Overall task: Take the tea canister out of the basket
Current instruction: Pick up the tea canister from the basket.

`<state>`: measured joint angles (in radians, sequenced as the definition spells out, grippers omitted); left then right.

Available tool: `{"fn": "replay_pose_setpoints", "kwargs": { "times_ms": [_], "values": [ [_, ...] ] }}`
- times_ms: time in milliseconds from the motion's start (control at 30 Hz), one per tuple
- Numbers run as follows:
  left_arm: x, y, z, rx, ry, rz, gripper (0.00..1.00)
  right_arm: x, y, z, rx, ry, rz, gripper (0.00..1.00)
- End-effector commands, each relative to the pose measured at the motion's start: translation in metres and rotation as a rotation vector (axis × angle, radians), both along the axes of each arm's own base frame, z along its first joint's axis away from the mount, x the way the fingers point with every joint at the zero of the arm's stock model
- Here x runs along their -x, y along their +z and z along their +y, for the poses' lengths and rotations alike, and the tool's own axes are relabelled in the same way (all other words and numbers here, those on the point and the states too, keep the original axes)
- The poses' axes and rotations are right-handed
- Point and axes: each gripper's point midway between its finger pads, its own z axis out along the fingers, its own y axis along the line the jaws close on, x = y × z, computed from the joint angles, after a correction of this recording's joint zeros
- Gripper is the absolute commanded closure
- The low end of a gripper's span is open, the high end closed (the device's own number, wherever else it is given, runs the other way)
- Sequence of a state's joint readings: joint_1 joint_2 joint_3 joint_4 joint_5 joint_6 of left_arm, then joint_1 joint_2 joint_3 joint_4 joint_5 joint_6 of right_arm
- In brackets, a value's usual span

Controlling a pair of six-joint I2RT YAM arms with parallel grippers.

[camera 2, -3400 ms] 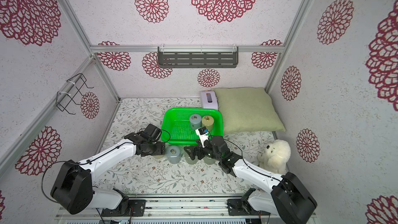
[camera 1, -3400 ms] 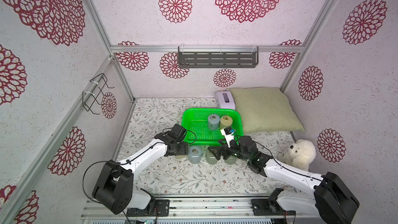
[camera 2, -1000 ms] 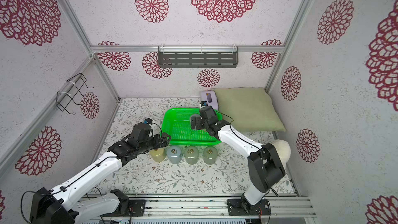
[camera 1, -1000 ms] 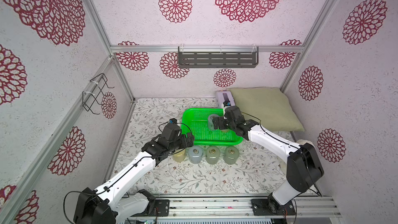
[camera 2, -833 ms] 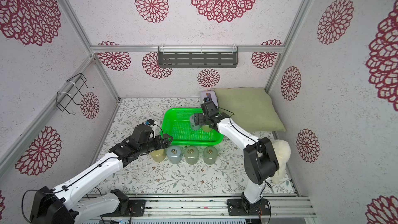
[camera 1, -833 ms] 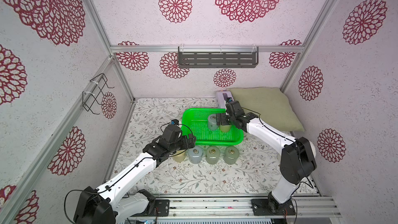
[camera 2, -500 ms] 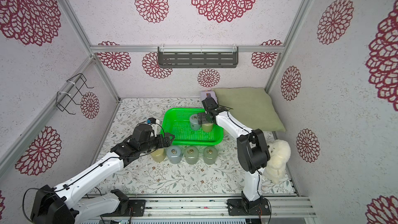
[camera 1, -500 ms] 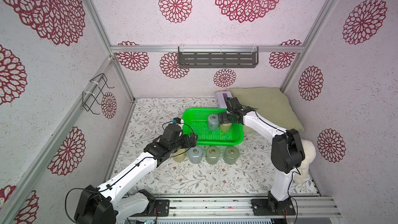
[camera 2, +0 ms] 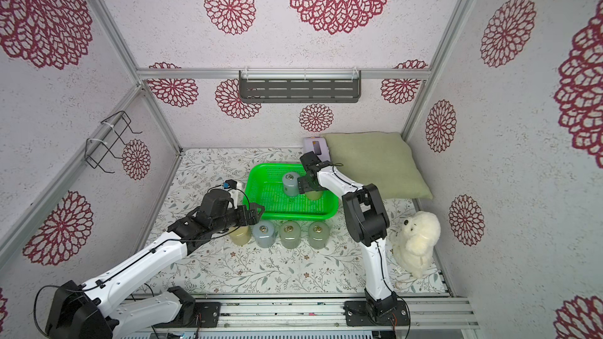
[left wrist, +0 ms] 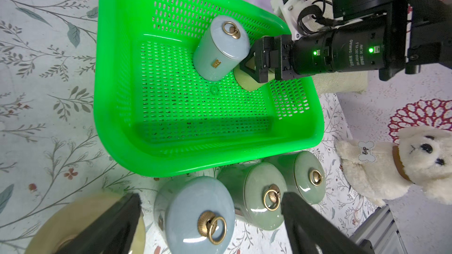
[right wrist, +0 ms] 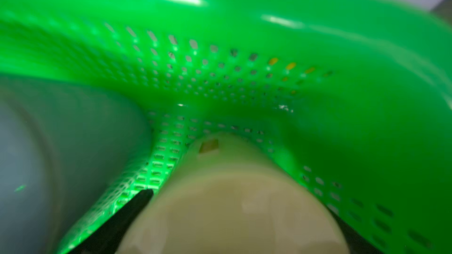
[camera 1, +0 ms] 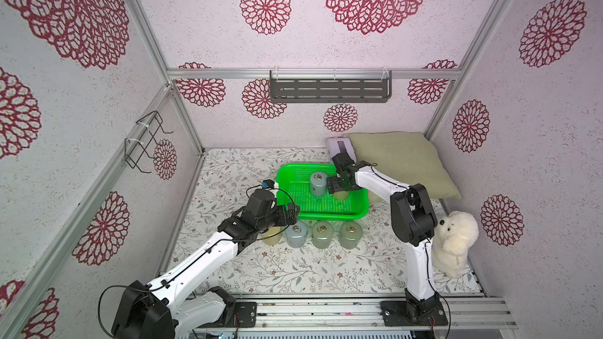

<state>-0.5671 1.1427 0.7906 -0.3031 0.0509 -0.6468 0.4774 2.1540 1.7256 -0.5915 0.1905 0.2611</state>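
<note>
Right wrist view: the right gripper (right wrist: 239, 218) straddles the cream tea canister (right wrist: 227, 186), with a dark finger (right wrist: 137, 206) against its side. Whether the jaws press it I cannot tell. That canister stands inside the green basket (left wrist: 220, 162), and a blue-grey canister (left wrist: 220, 50) is just beside the gripper. Outside the basket, the left gripper (left wrist: 210, 201) gapes wide and empty over the row of canisters (camera 1: 313, 234).
</note>
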Motion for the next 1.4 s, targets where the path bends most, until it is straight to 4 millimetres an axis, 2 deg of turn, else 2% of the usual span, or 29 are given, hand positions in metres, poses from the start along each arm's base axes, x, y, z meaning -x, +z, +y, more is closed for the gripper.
{"fn": "replay_pose_setpoints", "kwargs": {
  "times_ms": [0,167,400,567,733,900,1033,1200,1367],
  "values": [
    [0.001,0.005,-0.003,0.006,-0.017,-0.03,0.03,-0.011,0.004,-0.003,0.027,-0.006,-0.016,0.04],
    [0.001,0.004,-0.003,0.002,-0.018,-0.028,0.03,-0.014,-0.002,0.0,0.025,-0.007,-0.006,0.07],
    [0.0,0.001,-0.004,-0.004,-0.018,-0.023,0.03,-0.009,0.015,0.001,-0.007,-0.012,-0.034,0.23],
    [0.0,0.001,-0.004,-0.003,-0.021,-0.023,0.02,-0.001,0.039,0.005,-0.024,-0.003,-0.077,0.23],
    [0.0,0.001,-0.004,-0.002,-0.02,-0.022,0.03,0.011,0.072,0.009,-0.07,0.009,-0.124,0.23],
    [0.002,0.002,-0.007,0.008,-0.032,-0.021,0.03,0.03,0.107,0.01,-0.113,0.023,-0.168,0.23],
    [0.004,0.004,-0.009,0.012,-0.041,-0.024,0.03,0.048,0.131,0.003,-0.145,0.019,-0.195,0.23],
    [0.007,0.006,-0.013,0.017,-0.058,-0.029,0.03,0.075,0.157,-0.013,-0.179,0.001,-0.223,0.23],
    [0.011,0.009,-0.016,0.016,-0.069,-0.039,0.02,0.106,0.17,-0.036,-0.169,-0.026,-0.235,0.23]
  ]
}}
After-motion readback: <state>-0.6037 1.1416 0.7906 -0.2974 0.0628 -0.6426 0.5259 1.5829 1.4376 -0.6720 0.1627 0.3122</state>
